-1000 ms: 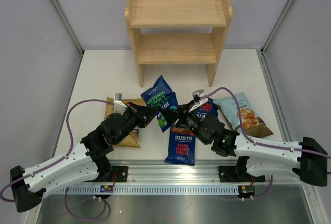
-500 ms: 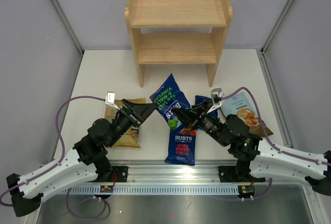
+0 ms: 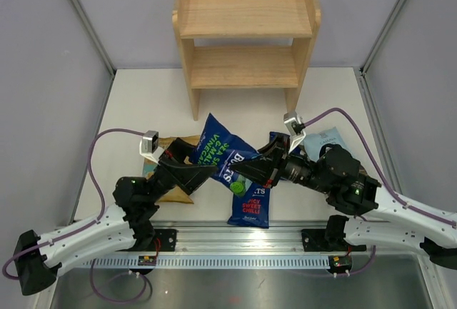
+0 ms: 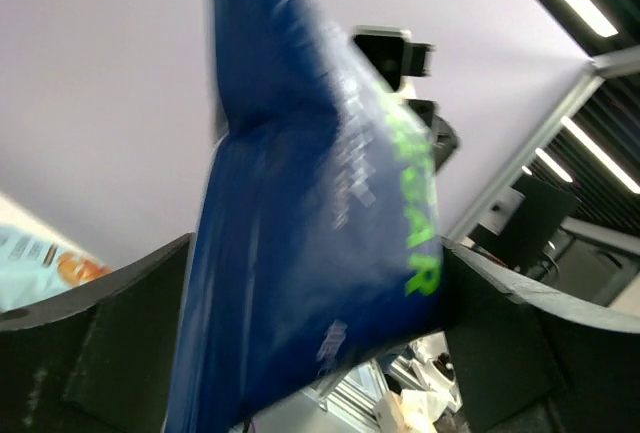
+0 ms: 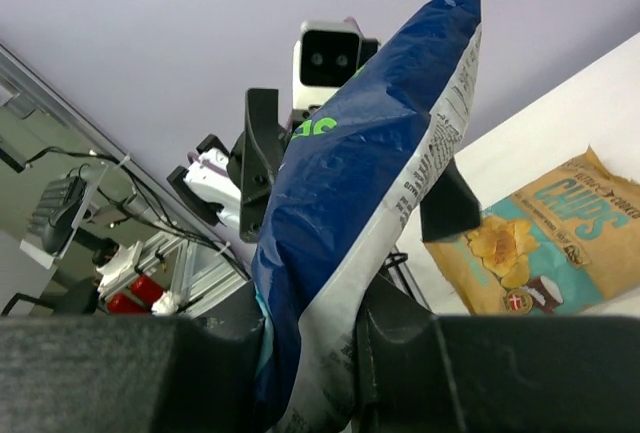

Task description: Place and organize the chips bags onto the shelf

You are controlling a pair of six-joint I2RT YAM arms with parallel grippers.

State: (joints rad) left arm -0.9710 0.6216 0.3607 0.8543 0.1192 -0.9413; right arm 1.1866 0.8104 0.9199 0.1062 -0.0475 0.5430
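One dark-blue, green-lettered bag (image 3: 220, 149) pinched by right hand (image 3: 241, 169); left hand (image 3: 201, 165) spread wide.

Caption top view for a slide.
Right gripper holds a dark-blue Burts bag with the open left gripper around it.

**Light natural-wood two-tier shelf unit** (image 3: 243, 66), with side panels and a raised top rim: shown upright at upper centre.

**Small dark-blue crinkly bag with green lettering** (image 3: 218, 153): seen held aloft at frame centre, tilted, with its long axis running from upper left to lower right.

**Small dark-blue "Burts" bag with red lettering** (image 3: 251, 208): laid flat at lower centre, its top overlapped in view by the raised bag.

**Third dark-blue bag** (image 3: 276, 140): glimpsed right of centre and mostly hidden.

**Larger tan "CHIPS" bag** (image 3: 178, 193): laid flat left of centre and partly covered.

**Larger light-blue bag** (image 3: 325, 138): laid flat at right, with only its upper part shown.
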